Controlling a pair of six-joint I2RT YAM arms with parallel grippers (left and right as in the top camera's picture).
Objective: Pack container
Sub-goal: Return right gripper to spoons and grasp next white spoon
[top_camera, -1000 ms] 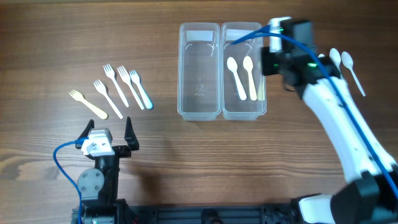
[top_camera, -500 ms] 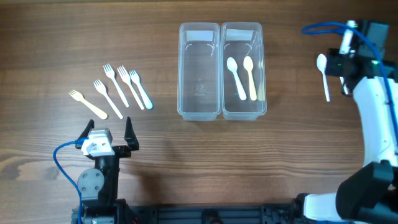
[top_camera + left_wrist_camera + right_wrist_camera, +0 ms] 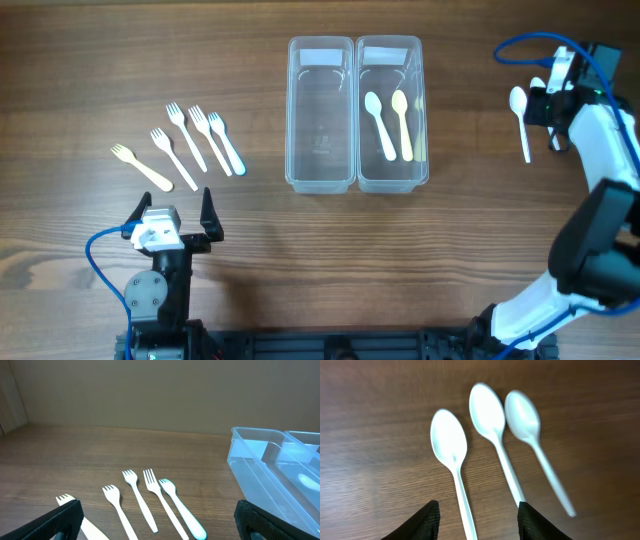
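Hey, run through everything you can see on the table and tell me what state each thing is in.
container: upright, no lid, partly packed.
left tub: empty.
right tub: holds two packed spoons, lying flat.
forks: five, loose on the table, none packed.
loose spoons: three, flat on the table, unpacked.
left tool: open, empty.
right tool: open, empty, over the loose spoons.

Soft, even light covers the wooden table (image 3: pixel 250 250) and shadows stay faint. The clear container (image 3: pixel 356 112) carries pale bright patches at its far end. Right of the container, the close view of three white spoons (image 3: pixel 490 415) is slightly blurred — edges smeared.
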